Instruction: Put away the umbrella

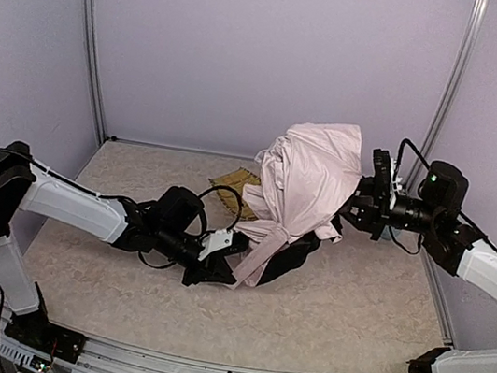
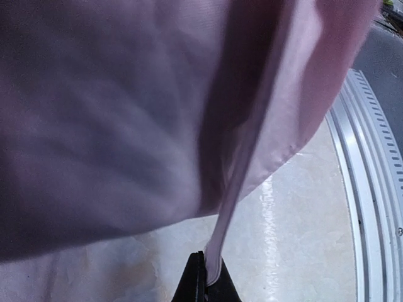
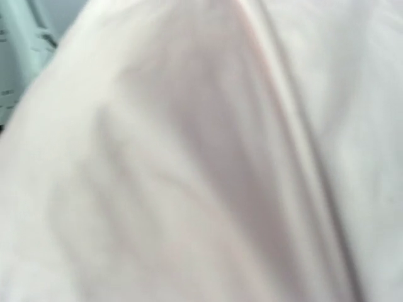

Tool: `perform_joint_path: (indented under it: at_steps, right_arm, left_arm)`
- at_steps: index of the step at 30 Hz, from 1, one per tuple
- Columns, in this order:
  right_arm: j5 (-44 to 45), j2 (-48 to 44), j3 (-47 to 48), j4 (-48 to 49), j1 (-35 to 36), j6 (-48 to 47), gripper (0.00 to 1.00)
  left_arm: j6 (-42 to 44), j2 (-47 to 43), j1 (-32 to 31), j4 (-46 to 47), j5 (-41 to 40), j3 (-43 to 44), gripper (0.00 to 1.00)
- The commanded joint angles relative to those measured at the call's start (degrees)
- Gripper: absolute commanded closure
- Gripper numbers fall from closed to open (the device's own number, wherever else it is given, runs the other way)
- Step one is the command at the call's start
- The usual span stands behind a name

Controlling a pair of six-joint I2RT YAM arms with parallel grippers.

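Note:
The umbrella [image 1: 311,182] is a bunched mass of pale pink fabric raised above the table's middle, with black underside folds [image 1: 290,255] hanging below it. A narrow pink strip [image 2: 233,207] runs down from the canopy [image 2: 126,113] into my left gripper [image 2: 211,280], which is shut on its end. From above, that gripper [image 1: 233,274] sits low by the table at the canopy's lower left. My right gripper [image 1: 350,212] presses into the canopy's right side and holds it up, its fingertips buried in the cloth. Pink fabric [image 3: 201,151] fills most of the right wrist view. Shaft and handle are hidden.
A woven bamboo tray [image 1: 232,187] lies on the table behind the umbrella, partly covered by the fabric. Pale walls with metal posts [image 1: 95,49] enclose the table on three sides. A ribbed metal rail [image 2: 371,189] runs along the table edge.

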Motion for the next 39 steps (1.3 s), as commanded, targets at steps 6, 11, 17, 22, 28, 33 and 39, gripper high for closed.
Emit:
perform_joint_path:
  at_steps: [6,11,17,22,28,33,39]
  right_arm:
    - [-9.72,-0.27,2.50,-2.09,10.48,-4.47,1.00]
    - [-5.38,2.70,-1.56,-8.02,18.68,-7.54,1.00]
    - [4.87,6.43,-7.40,-11.76,26.09,-9.30,1.00]
    - [11.40,12.04,-10.89,-11.71,30.03,-6.68,1.00]
    - [14.71,20.04,-10.82,-11.48,32.95,-2.30,1.00]
    - [11.94,27.07,-8.89,-11.30,33.11,2.42,1.00]
    - [8.32,33.04,-7.53,-11.62,33.10,8.94,1.00]
  left_arm:
    - [4.19,14.82,6.46,5.61,-0.59,13.35,1.00]
    - [4.94,18.05,9.96,8.13,0.00,19.32,1.00]
    - [6.33,19.14,12.10,9.32,1.26,22.89,1.00]
    - [8.42,18.37,12.40,8.85,-0.73,23.24,1.00]
    - [9.75,15.86,13.00,9.29,-3.33,22.06,1.00]
    - [10.63,13.38,13.53,10.40,-8.61,19.62,1.00]
    - [10.07,9.27,15.17,14.23,-11.58,13.65,1.00]
